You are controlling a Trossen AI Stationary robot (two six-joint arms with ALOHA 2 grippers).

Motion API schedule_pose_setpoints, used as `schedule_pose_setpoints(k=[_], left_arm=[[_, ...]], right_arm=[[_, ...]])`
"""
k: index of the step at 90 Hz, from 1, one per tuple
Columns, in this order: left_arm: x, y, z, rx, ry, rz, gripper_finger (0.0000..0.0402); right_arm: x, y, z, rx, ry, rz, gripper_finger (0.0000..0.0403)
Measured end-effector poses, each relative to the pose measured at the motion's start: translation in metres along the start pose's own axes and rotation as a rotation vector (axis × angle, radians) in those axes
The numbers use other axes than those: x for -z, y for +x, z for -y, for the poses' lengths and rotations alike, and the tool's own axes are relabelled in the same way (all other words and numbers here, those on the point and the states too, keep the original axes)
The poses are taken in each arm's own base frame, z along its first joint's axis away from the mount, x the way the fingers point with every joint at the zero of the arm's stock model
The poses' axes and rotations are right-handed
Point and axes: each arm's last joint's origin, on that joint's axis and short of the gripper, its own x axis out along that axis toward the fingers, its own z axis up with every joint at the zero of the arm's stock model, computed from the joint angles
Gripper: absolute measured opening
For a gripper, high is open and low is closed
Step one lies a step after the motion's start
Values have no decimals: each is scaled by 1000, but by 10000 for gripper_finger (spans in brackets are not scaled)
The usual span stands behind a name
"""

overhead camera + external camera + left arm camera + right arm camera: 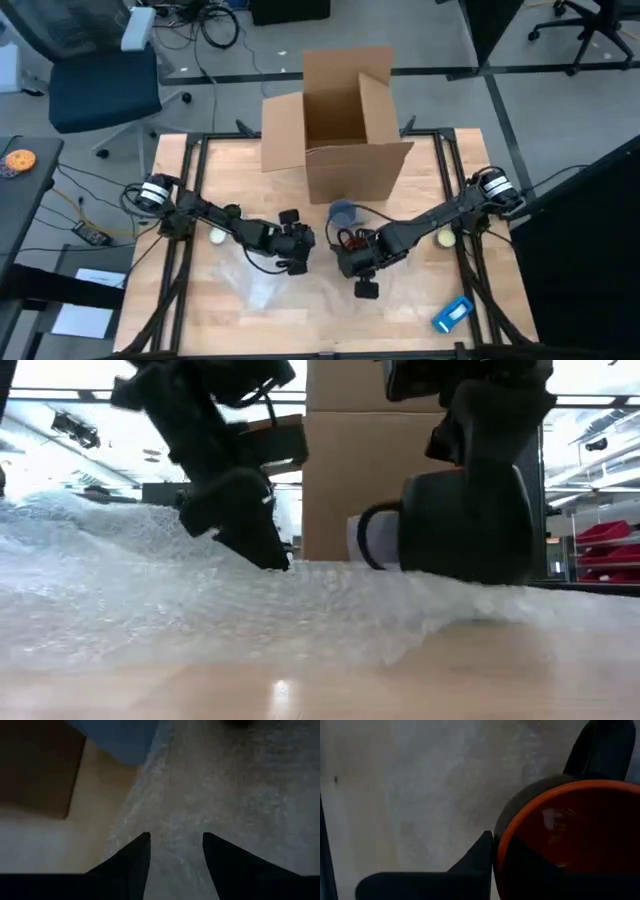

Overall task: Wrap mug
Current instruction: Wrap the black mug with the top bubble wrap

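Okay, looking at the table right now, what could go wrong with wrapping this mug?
The right claw pinches the dark mug only by its orange-lined rim, so it might slip or tip. The left claw hangs open over the bubble wrap; the thin sheet may bunch or slide when grabbed.

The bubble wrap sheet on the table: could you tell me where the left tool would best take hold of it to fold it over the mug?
Probably the sheet's free edge, where bubble wrap meets bare table. The left tool hangs open above the sheet; coming down astride that edge would pinch one thin layer. The mug is in the right tool.
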Motion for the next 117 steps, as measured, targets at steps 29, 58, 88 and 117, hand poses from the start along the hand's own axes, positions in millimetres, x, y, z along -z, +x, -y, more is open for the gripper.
schedule_pose_setpoints(k=[29,58,88,117], left_arm=[[-22,-55,11,-64,192,-153,163],[15,-129,8,-149,-18,-133,163],[56,-205,16,120,-226,-236,163],[86,-234,27,168,-463,-383,163]], right_arm=[[-17,-3,-14,-122,-81,123,0],[-20,28,-25,-175,-118,99,0],[-19,35,-25,-170,-36,77,36],[-22,21,-19,-126,-33,128,100]])
